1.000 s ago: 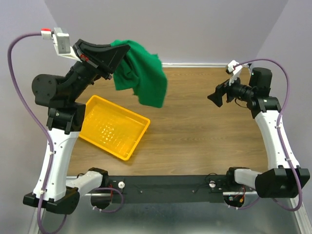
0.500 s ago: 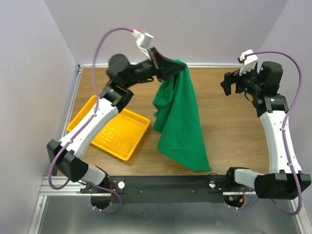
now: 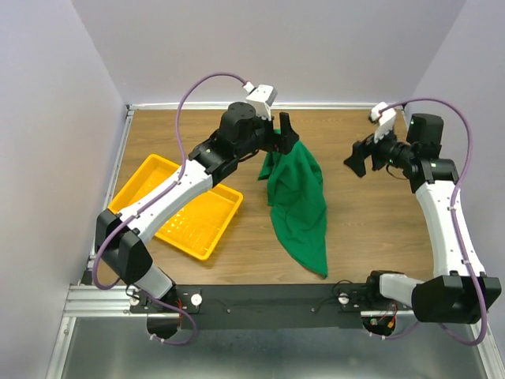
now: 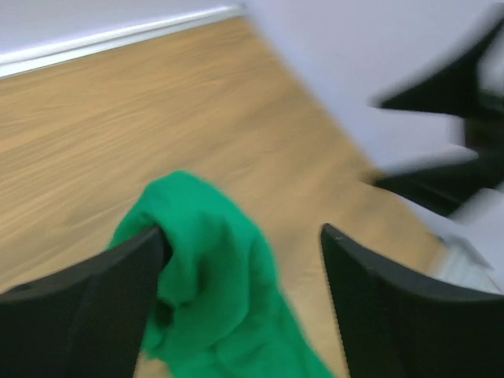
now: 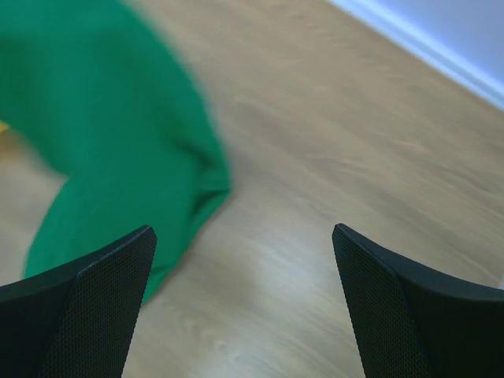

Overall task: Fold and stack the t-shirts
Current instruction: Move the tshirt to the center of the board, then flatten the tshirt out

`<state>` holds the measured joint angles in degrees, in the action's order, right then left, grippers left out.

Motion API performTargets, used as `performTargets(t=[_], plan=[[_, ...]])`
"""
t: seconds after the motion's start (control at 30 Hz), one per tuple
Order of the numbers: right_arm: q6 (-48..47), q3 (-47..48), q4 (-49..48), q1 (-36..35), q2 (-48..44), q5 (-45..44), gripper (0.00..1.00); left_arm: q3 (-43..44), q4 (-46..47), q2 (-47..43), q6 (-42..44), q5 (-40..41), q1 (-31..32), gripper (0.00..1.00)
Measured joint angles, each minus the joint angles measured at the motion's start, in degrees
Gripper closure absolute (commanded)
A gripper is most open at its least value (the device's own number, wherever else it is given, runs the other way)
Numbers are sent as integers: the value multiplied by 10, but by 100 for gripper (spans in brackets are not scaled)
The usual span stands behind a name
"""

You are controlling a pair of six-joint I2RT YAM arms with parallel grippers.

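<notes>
Top view
- Left gripper (image 3: pixel 286 136): jaws spread, at the far end of the green t-shirt (image 3: pixel 300 197).
- Shirt's position: falling in a long, narrow bunch from the just-opened left jaws, its upper part still above the wooden table (image 3: pixel 371 229). It runs from just under the left jaws toward the near edge, leaning slightly to the right arm's side.
- Right gripper (image 3: pixel 359 158): jaws wide apart and holding nothing, well off to the side of the shirt's far end.
- Yellow tray (image 3: pixel 150 178): apart from the shirt, on the left arm's other side.

Left wrist view
- Left gripper (image 4: pixel 244 232): fingers far apart with bare wood showing between the tips.
- T-shirt (image 4: pixel 213 276): a crumpled lump low between the jaws. It presses against one finger (image 4: pixel 94 299) and is clear of the other, so it is not pinched.

Right wrist view
- Right gripper (image 5: pixel 244 230): open over bare wood.
- T-shirt (image 5: pixel 110 142): ahead of the jaws and off toward one finger, not between them.

Judgement
- Nearer arm: the left, which touches the shirt's far end.
- Next need: probably spreading the shirt flat across its long axis.
</notes>
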<state>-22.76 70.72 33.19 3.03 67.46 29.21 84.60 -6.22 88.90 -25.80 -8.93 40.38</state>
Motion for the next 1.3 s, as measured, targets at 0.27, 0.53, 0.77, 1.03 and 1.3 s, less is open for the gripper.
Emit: performTargets(t=[0.27,0.53,0.77,1.03,1.3], plan=[[-142,-49,155,-100,64,150,0,-19,-83,-61,62,193,-14,2],[-142,-105,164,-176,69,139,0,-181,-100,-181,-49,201,-91,41],[-113,-127,144,-222,94,124,0,-372,-164,-229,-302,188,-237,9],[-83,-129,109,-233,106,101,0,-250,-211,-31,-377,188,-251,14],[-68,-150,96,-233,96,77,0,-97,-254,195,-318,193,-255,80]])
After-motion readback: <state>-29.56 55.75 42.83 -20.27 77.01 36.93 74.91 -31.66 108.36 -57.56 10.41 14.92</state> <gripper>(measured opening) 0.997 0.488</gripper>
